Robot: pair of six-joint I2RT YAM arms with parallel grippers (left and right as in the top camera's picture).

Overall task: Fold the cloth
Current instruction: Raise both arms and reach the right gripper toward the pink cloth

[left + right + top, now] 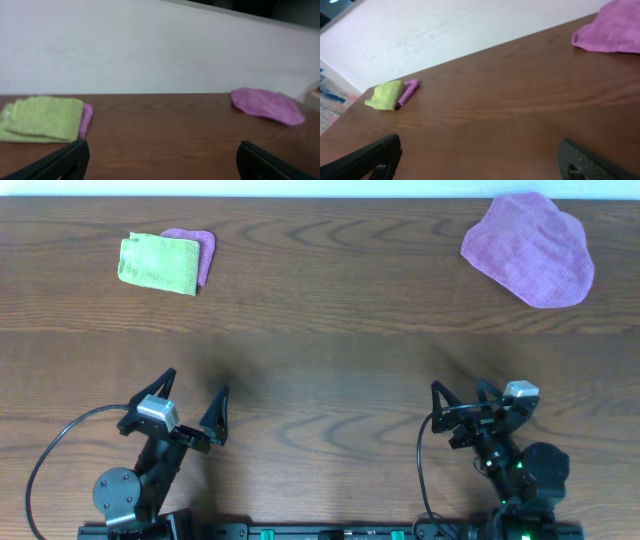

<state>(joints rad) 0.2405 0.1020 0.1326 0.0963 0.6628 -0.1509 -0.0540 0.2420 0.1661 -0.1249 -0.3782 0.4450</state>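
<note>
Now, far-left stack: a lime-green folded cloth [158, 262] lies on a purple folded cloth [203, 252], whose edge shows on the right side.
Left gripper [197, 382]: black jaws spread wide, holding nothing, over the near edge of the dark brown wooden table [320, 330].
Right gripper [458, 388]: jaws likewise spread wide and empty, at the near right.
Lilac-purple fuzzy cloth [528, 250]: unfolded and rumpled into a rounded patch at the far right corner, well apart from both grippers.
Cloth axis: the longest stretch slants from far left to near right.
</note>
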